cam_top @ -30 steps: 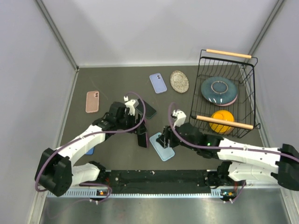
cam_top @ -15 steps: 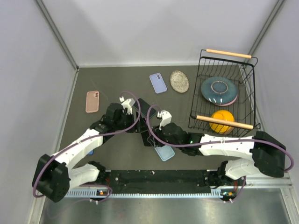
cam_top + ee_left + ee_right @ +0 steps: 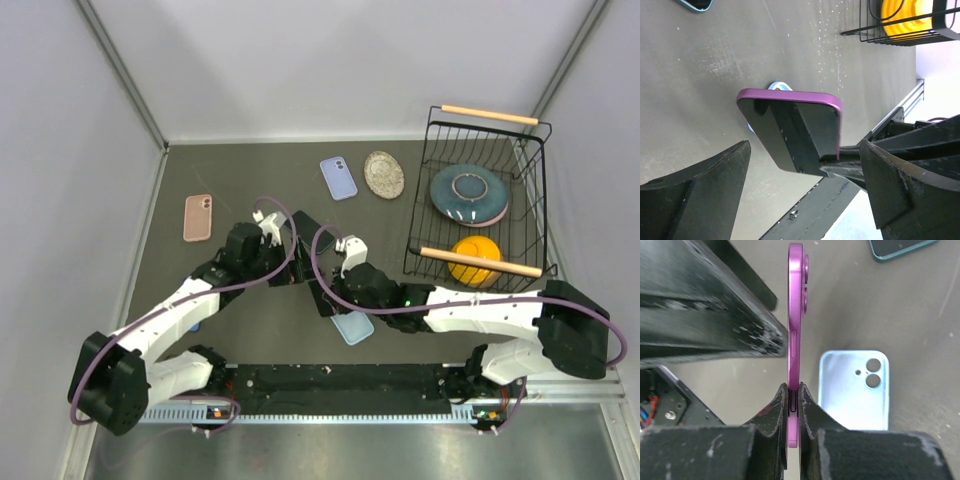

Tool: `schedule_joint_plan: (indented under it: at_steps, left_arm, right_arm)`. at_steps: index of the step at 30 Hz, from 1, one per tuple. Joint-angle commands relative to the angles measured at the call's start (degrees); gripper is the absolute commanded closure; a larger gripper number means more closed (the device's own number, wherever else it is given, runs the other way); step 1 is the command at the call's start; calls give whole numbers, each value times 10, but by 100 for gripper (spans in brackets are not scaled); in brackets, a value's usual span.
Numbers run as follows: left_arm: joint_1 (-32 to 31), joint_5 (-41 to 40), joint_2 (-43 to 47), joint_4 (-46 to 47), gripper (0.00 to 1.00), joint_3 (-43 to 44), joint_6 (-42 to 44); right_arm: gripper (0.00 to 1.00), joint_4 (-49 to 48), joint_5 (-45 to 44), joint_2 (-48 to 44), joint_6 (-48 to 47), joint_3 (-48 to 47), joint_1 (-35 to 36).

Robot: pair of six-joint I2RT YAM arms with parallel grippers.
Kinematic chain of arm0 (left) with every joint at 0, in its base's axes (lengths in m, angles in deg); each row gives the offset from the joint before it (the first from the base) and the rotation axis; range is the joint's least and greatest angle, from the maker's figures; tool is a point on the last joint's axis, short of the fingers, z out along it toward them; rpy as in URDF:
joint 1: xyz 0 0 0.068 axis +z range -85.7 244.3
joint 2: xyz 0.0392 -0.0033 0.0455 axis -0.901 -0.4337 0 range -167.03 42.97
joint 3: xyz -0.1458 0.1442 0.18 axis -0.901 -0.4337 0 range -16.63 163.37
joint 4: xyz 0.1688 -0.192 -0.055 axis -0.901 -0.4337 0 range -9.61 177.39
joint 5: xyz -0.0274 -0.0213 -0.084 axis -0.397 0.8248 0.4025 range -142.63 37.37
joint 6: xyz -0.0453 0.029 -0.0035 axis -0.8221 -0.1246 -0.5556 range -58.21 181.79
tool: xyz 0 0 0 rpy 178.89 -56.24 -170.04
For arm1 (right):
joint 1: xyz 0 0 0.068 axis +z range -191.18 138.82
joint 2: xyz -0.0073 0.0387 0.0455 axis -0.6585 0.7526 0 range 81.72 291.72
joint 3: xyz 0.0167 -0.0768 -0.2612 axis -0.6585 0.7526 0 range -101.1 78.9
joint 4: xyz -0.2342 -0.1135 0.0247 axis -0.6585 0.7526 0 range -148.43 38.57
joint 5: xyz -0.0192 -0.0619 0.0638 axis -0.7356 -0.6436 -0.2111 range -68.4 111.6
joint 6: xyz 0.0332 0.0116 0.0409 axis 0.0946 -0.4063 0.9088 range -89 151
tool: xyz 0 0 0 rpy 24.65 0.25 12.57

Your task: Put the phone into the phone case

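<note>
Right wrist view settles the main fact: the right hand (image 3: pixel 793 390) is pressed together on the purple phone (image 3: pixel 795 315). It pinches the two flat faces near the lower end, so the phone stands edge-on up the middle of the frame, clear of the worktop (image 3: pixel 920 315). In the lower right of that frame the light blue phone case (image 3: pixel 852 395) lies flat on the worktop with its camera cut-outs toward the top. Nothing is in it, and I cannot tell whether its open side faces up. The phone is apart from the case, off to its left in the picture.

Left wrist view shows the left hand (image 3: pixel 805 150) spread wide, one finger at the lower left and one at the lower right of the frame. The phone sits between them and touches neither, so the left hand takes no part in the grip.

From the top external view, both hands meet near the centre of the frame, with the light blue case just below and to the right of them.

As I judge it, the task is at an early-to-middle stage. The phone is lifted and securely held by one hand, but no part of the fitting is done. What remains is to carry the phone over the case, turn it flat, line its camera up with the cut-outs, press its corners in and release
</note>
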Motion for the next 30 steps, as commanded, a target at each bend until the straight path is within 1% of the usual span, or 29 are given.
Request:
schedule_joint_plan:
  at_steps: [1, 3, 4, 6, 9, 10, 12, 15, 16, 20, 25, 30]
  left_arm:
    - [2, 33, 2, -2, 3, 44, -8]
    - [2, 69, 0, -14, 3, 52, 5]
    - [3, 75, -2, -23, 3, 66, 15]
    - [2, 70, -7, -74, 3, 81, 28]
    - [2, 46, -16, -114, 9, 93, 45]
    - [3, 36, -19, -118, 12, 89, 49]
    - [2, 27, -28, -121, 14, 80, 48]
    - [2, 5, -26, -105, 17, 53, 27]
    - [2, 4, -24, -82, 18, 37, 12]
    - [3, 6, -32, -32, 26, 6, -26]
    - [2, -8, -63, -22, 29, -19, -41]
    - [2, 14, -95, 1, 32, -45, -52]
  right_arm:
    - [100, 44, -29, -35, -20, -31, 1]
    - [100, 87, -16, -45, -33, -30, -6]
    - [100, 102, 14, -53, -39, -34, -18]
    - [100, 143, 34, -60, -47, -38, -27]
    - [100, 183, 82, -81, -69, -34, -39]
    - [100, 201, 111, -87, -74, -30, -44]
    - [100, 215, 140, -96, -91, -29, -59]
    - [100, 233, 177, -96, -111, -25, -78]
    - [100, 233, 182, -95, -114, -23, -81]
    - [100, 226, 204, -77, -115, -27, -95]
    - [100, 202, 226, -46, -101, -21, -100]
    - [100, 188, 232, -27, -92, -9, -107]
